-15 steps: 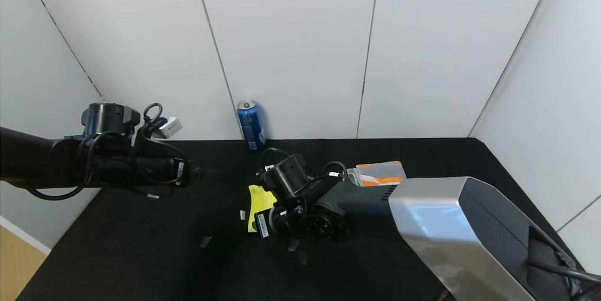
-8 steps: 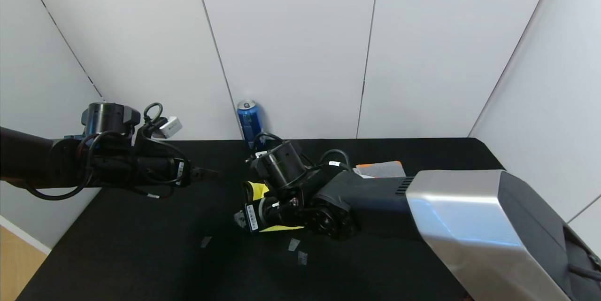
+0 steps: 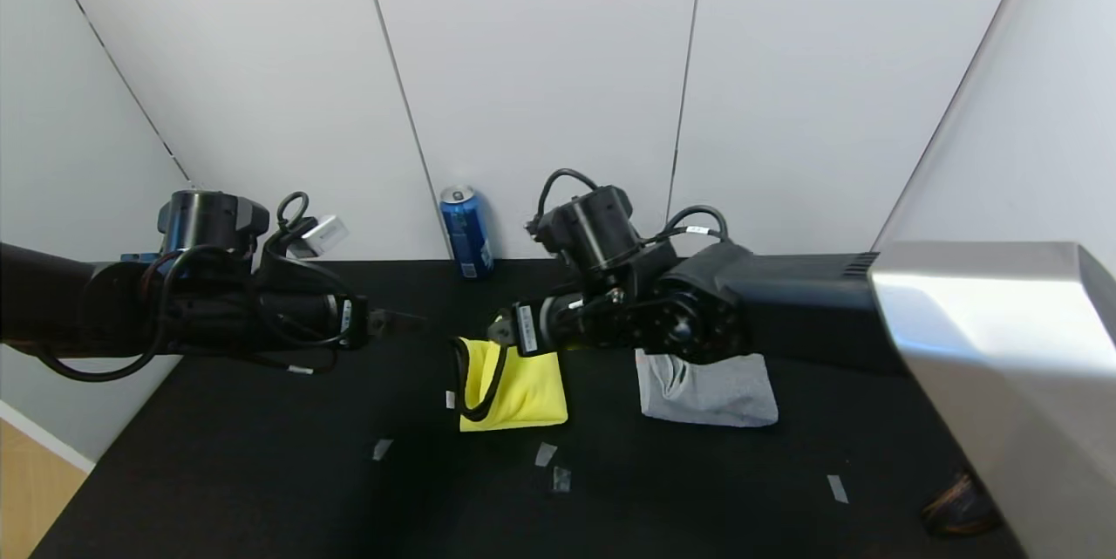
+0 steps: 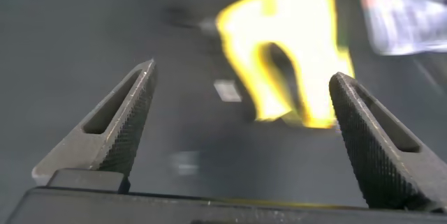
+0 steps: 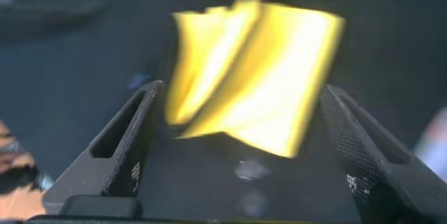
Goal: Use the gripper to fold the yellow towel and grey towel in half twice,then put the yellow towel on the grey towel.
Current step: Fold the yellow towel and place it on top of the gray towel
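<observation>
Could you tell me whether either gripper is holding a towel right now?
Nothing is held: the right gripper is open above the yellow towel; the left gripper is open too.

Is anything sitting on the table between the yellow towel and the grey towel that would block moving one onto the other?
Nothing visible does. Only bare black table lies between the yellow towel and the grey towel. The right gripper, jaws open, hangs over the yellow towel's far edge; the blue can stands well behind.

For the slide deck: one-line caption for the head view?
Right gripper, jaws open, above the folded yellow towel; folded grey towel beside it, apart; left gripper moving.
</observation>
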